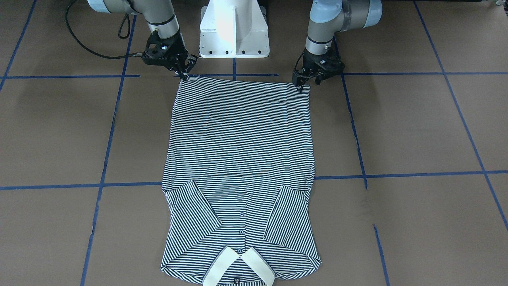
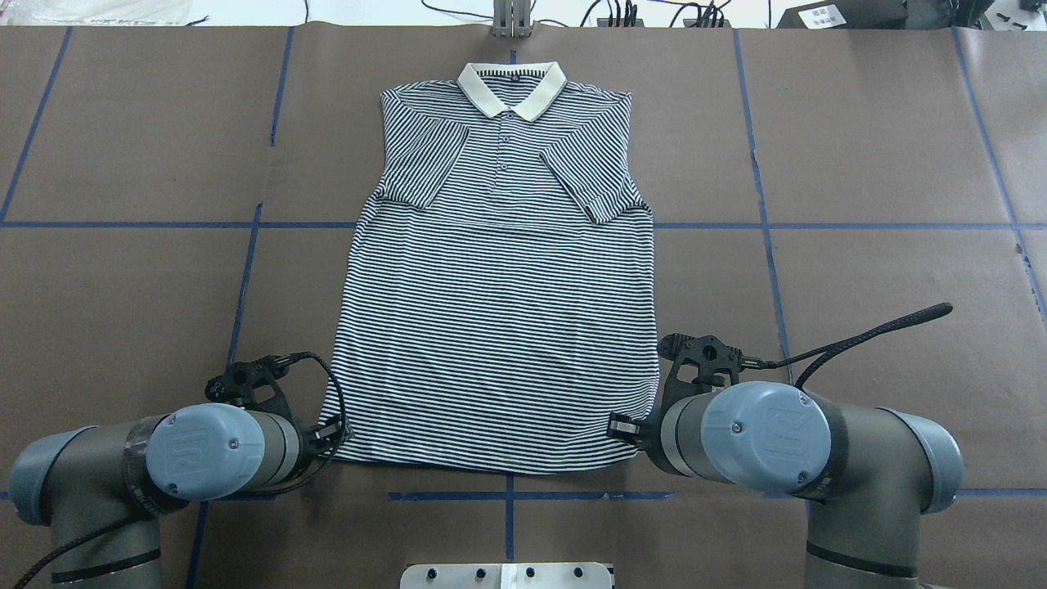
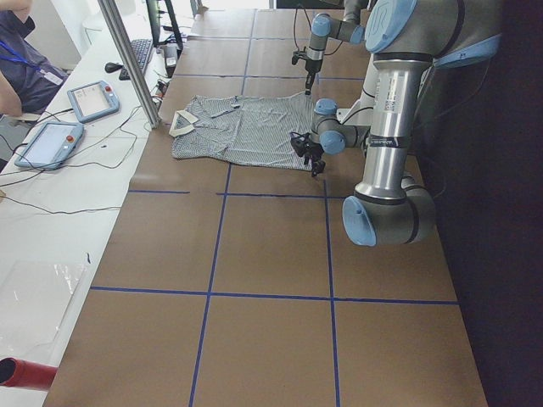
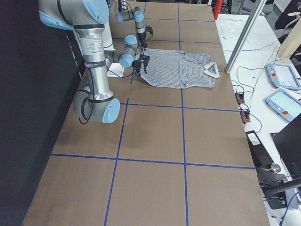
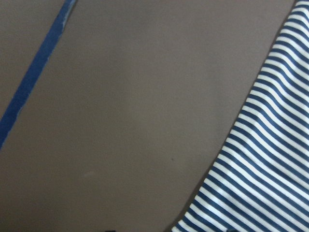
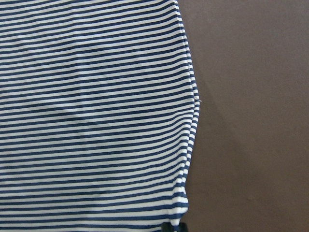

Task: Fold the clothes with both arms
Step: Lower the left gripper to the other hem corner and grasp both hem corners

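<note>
- Polo shirt (image 2: 499,327): lying flat and face up on the table (image 2: 859,164), directly in front of the white pedestal base (image 1: 234,31). The hem (image 2: 491,465) is lying nearest the base and the white collar (image 2: 511,86) farthest from it.
- Sleeves (image 2: 421,164): both are lying turned inward over the chest, so the sleeve step is reading as done. The body is showing no fold yet.
- Left gripper (image 1: 304,82): reaching out from the base's left side, its tips touching the hem corner there. It is standing open, not pinching the cloth; whether it is starting to close, I cannot tell.
- Right gripper (image 1: 183,72): mirroring it on the base's right side, its tips meeting the other hem corner. It is closed, pinching the cloth.
- Progress: the work is sitting about midway by my judgement. Carrying the hem away from the base toward the collar is remaining, and perhaps a further halving.
- Blue tape lines (image 2: 123,223): crossing the brown table surface in a grid, one running outward from the base under the shirt.
</note>
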You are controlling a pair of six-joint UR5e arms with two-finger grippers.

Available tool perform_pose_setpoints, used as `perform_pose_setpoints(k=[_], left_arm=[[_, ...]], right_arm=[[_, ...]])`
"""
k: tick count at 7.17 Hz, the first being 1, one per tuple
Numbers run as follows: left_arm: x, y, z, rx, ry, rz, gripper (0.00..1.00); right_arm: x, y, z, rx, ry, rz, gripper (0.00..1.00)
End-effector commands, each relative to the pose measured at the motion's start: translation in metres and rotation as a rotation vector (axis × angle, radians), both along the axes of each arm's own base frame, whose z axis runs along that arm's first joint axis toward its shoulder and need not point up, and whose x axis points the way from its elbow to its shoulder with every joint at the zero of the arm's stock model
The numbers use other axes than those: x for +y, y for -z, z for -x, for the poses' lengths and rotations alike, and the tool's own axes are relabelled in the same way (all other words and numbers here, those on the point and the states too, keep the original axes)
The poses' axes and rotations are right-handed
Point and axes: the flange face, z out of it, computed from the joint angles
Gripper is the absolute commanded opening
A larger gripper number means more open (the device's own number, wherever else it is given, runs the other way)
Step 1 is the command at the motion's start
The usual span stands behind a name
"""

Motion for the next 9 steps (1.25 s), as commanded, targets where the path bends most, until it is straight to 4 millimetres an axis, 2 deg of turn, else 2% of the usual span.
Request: perform_pose_setpoints(k=[1, 3, 5, 7, 9], left_arm=[[0.001, 0.001, -0.001, 0.000, -0.002, 0.001, 0.39], [0.000, 0.006, -0.004, -0.011, -0.002, 0.004, 0.15], [-0.001, 0.020, -0.009, -0.022, -0.003, 0.005, 0.00], [-0.001, 0.030, -0.008, -0.012, -0.003, 0.003, 0.00], [0.005, 0.059, 0.014, -0.004, -0.016, -0.008, 0.00]], right_arm=[[-0.001, -0.001, -0.001, 0.001, -0.003, 0.000, 0.00], [-0.004, 0.000, -0.002, 0.000, -0.008, 0.000, 0.00], [-0.004, 0.000, -0.002, 0.000, -0.008, 0.000, 0.00], [-0.004, 0.000, -0.002, -0.001, -0.007, 0.002, 0.00], [-0.003, 0.010, -0.012, -0.029, 0.007, 0.001, 0.00]])
